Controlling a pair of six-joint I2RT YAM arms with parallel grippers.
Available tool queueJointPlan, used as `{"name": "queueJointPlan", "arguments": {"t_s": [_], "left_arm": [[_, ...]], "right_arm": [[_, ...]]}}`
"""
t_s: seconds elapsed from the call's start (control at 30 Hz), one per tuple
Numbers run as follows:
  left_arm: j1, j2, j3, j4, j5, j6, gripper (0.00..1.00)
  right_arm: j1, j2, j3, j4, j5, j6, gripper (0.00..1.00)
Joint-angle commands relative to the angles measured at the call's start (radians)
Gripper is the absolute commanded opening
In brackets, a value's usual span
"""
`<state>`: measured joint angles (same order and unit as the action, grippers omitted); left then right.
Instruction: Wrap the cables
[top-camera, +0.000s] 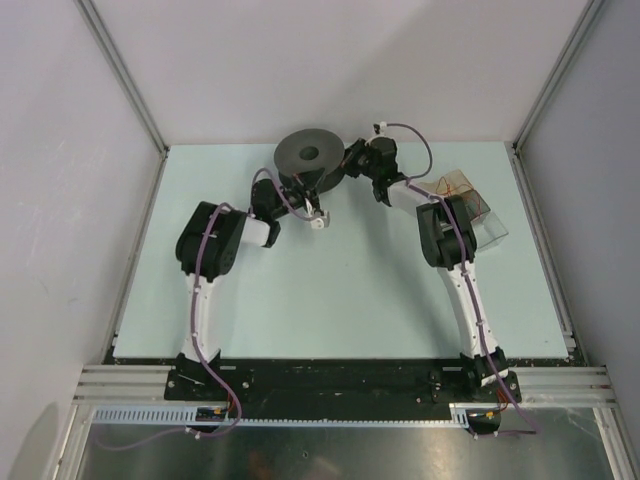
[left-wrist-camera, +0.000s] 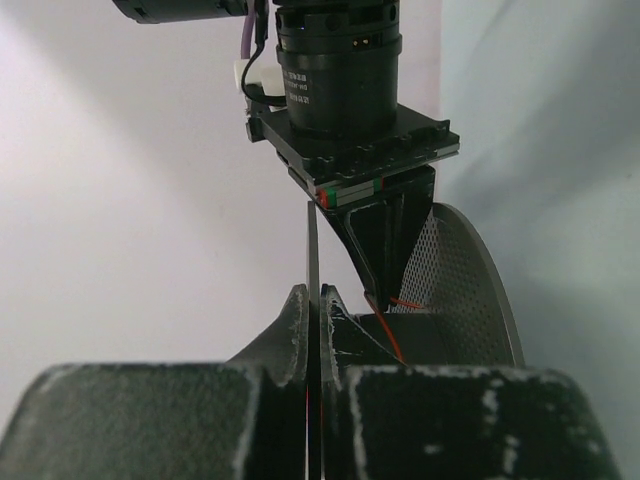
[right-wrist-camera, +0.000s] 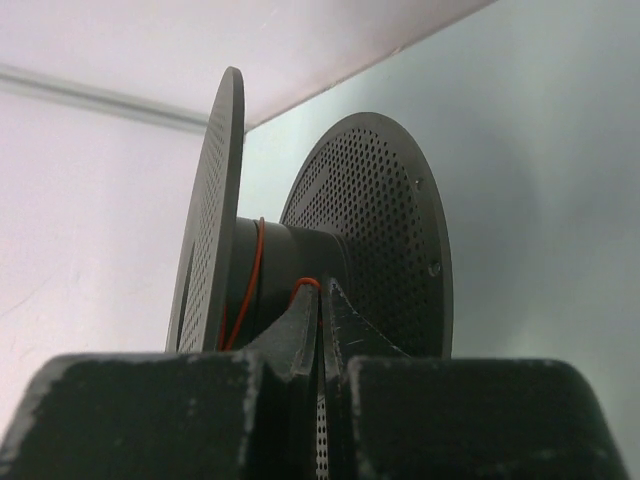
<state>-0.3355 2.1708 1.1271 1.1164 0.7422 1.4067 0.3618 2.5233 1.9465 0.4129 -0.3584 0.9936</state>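
I reach both my arms to the far side of the table (top-camera: 350, 290). My left arm (top-camera: 210, 245) bends at the elbow and points in toward the middle. My right arm (top-camera: 450, 235) bends the other way, so my two hands meet at the back. Between them is a dark grey spool (top-camera: 310, 152).

My left gripper (left-wrist-camera: 312, 300) is closed. It pinches the thin edge of one round side of the spool, and that edge runs straight up between my fingers (left-wrist-camera: 295, 320). The other round side (left-wrist-camera: 465, 290) is full of tiny holes and sits off to the right.

My right gripper (right-wrist-camera: 318, 295) is closed too. Its tips pinch the cable (right-wrist-camera: 257, 270), a very thin red-orange wire. The wire makes a small bend right at my fingertips (right-wrist-camera: 300, 310). From there it goes around the spool's dark middle part (right-wrist-camera: 285, 265), between the two round sides. I can see only a turn or so there.

From my left wrist I see my right hand just ahead, pointing down into the spool, with the red wire at its tip. My hands are close together.

A clear box (top-camera: 480, 215) sits beside my right arm. Thin red lines show at it. Plain walls stand around the table.
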Motion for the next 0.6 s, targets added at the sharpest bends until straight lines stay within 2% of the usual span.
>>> {"name": "queueJointPlan", "arguments": {"t_s": [0.0, 0.23, 0.43, 0.57], "left_arm": [[-0.011, 0.134, 0.144, 0.302, 0.229, -0.013, 0.0], [0.005, 0.333, 0.352, 0.311, 0.264, -0.014, 0.0], [0.016, 0.45, 0.492, 0.31, 0.278, -0.014, 0.0], [0.023, 0.51, 0.568, 0.307, 0.279, -0.012, 0.04]], "right_arm": [[-0.054, 0.125, 0.167, 0.044, 0.231, 0.007, 0.0], [-0.064, 0.288, 0.317, 0.019, 0.267, 0.06, 0.0], [-0.073, 0.372, 0.408, -0.01, 0.289, 0.094, 0.0], [-0.082, 0.404, 0.437, -0.01, 0.303, 0.104, 0.01]]}}
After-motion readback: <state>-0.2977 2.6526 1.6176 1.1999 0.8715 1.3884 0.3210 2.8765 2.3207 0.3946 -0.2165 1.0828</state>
